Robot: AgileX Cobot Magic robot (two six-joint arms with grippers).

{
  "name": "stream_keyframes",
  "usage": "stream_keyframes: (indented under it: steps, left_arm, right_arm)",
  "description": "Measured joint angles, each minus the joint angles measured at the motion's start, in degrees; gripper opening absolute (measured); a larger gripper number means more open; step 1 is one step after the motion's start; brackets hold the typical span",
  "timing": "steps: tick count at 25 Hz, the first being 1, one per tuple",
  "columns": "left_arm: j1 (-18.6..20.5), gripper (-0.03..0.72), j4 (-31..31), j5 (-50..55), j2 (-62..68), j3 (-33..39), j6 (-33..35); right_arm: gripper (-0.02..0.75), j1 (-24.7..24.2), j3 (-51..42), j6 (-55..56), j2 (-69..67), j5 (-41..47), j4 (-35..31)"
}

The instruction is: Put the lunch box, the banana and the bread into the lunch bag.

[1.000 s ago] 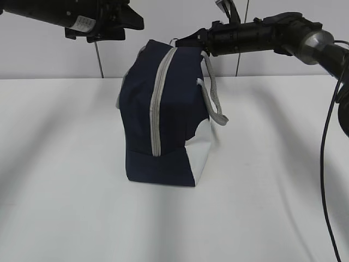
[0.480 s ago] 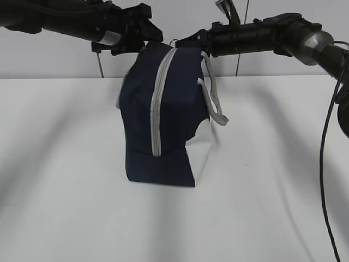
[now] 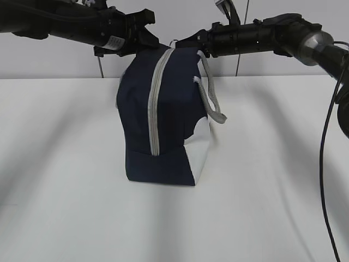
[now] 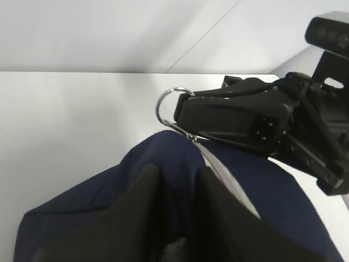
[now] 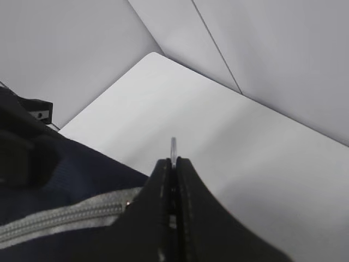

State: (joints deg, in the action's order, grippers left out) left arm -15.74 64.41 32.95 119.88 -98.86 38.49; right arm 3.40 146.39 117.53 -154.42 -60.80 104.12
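The lunch bag (image 3: 163, 117) stands upright on the white table (image 3: 262, 207), its grey zipper (image 3: 156, 103) running up the near face and a grey strap handle (image 3: 211, 98) hanging on its right side. At the bag's top right, the right gripper (image 5: 173, 166) has its fingers pressed together on the metal ring pull (image 4: 168, 105). At the bag's top left, the left gripper (image 4: 177, 188) is closing on a fold of navy fabric between its 2 fingers.
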Motion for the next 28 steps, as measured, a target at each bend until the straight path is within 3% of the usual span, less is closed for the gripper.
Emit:
stream_keyframes:
  steps: [7,14,28]
  left_arm:
    - [-0.04,0.025,0.24,0.85,0.00,0.00,1.25]
    - [-0.04,0.018,-0.25,5.16,-1.51,0.00,5.80]
    - [0.07,0.018,-0.71,8.57,-2.40,0.00,8.63]
  right_arm:
    - [-0.016,0.00,0.00,1.97,0.00,1.11,-0.11]
    - [-0.016,0.00,0.00,8.23,0.00,5.28,-0.20]
    - [-0.016,0.23,-1.85,16.22,0.00,8.23,1.88]
